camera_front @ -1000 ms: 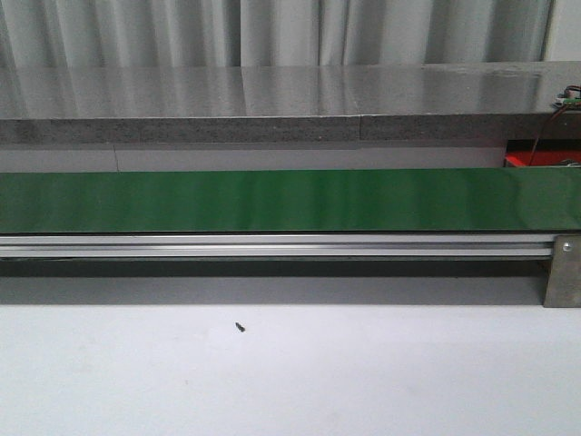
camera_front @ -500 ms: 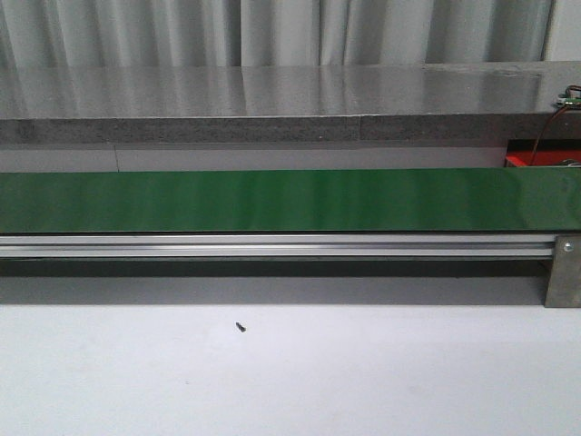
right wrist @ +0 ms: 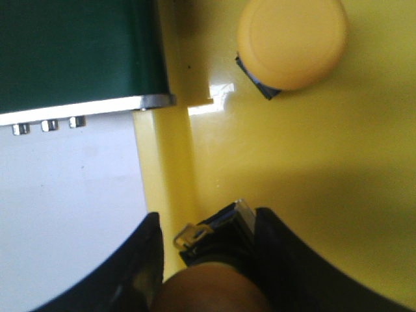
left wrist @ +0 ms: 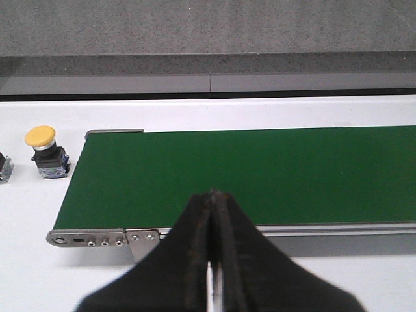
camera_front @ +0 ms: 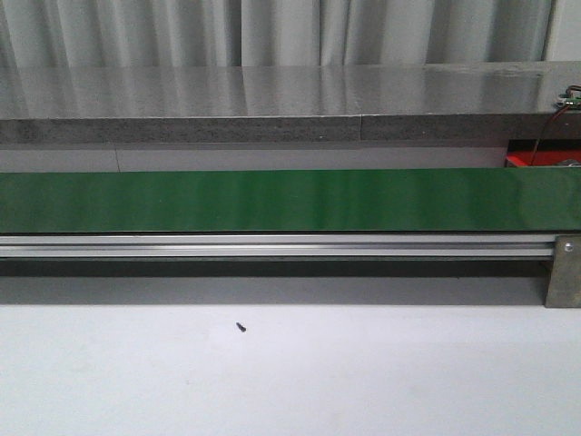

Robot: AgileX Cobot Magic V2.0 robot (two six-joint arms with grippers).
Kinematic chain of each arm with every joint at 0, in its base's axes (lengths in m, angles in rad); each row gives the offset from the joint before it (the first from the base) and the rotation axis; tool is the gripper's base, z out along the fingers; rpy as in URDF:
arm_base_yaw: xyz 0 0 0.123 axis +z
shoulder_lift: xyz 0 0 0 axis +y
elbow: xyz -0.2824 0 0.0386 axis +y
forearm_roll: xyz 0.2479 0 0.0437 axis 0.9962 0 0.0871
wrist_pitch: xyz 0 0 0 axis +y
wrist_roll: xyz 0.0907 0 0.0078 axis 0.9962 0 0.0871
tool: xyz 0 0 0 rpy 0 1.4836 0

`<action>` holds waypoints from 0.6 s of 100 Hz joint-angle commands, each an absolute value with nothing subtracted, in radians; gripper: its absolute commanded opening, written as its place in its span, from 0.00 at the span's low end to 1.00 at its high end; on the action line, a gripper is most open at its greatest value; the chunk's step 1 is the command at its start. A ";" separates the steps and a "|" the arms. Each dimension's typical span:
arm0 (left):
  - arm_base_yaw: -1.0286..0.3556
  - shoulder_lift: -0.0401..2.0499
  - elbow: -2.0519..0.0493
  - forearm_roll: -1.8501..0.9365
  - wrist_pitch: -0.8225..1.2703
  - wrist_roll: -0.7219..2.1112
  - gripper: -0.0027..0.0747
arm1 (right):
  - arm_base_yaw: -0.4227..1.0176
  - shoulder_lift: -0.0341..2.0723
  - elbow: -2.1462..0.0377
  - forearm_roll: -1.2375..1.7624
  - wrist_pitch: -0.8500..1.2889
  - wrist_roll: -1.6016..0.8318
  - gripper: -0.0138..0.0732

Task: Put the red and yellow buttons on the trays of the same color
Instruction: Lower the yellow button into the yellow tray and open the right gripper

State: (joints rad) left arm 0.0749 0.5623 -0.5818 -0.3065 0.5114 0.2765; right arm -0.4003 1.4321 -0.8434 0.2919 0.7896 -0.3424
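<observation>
In the right wrist view, my right gripper [right wrist: 208,218] hangs over the yellow tray [right wrist: 312,182], close to its wall. It is half open, holding a yellow button [right wrist: 211,286]; the button's black body [right wrist: 218,237] tilts between the fingers. Another yellow button [right wrist: 290,42] stands in the tray farther on. My left gripper [left wrist: 212,193] is shut and empty above the near edge of the green belt [left wrist: 247,172]. A third yellow button [left wrist: 40,151] stands on the white table beside the belt's end. No red button shows. Neither gripper appears in the front view.
A cut-off grey button base [left wrist: 4,168] sits at the frame edge near the table button. The green belt [camera_front: 290,200] runs on an aluminium rail [camera_front: 272,245]. Something red [camera_front: 536,160] with wires lies behind its right end. A small black speck [camera_front: 241,327] is on the table.
</observation>
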 commanded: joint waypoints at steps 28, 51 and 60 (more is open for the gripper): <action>0.067 0.568 -0.608 -0.321 0.447 0.277 0.01 | -0.407 1.515 -0.863 0.312 0.746 -0.346 0.25; 0.067 0.568 -0.608 -0.321 0.447 0.277 0.01 | -0.407 1.513 -0.865 0.307 0.753 -0.346 0.55; 0.067 0.568 -0.608 -0.321 0.447 0.277 0.01 | -0.407 1.513 -0.865 0.307 0.755 -0.346 0.71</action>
State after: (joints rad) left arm 0.0749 0.5623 -0.5818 -0.3065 0.5114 0.2765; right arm -0.4003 1.5433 -0.8434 0.2933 0.7593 -0.3424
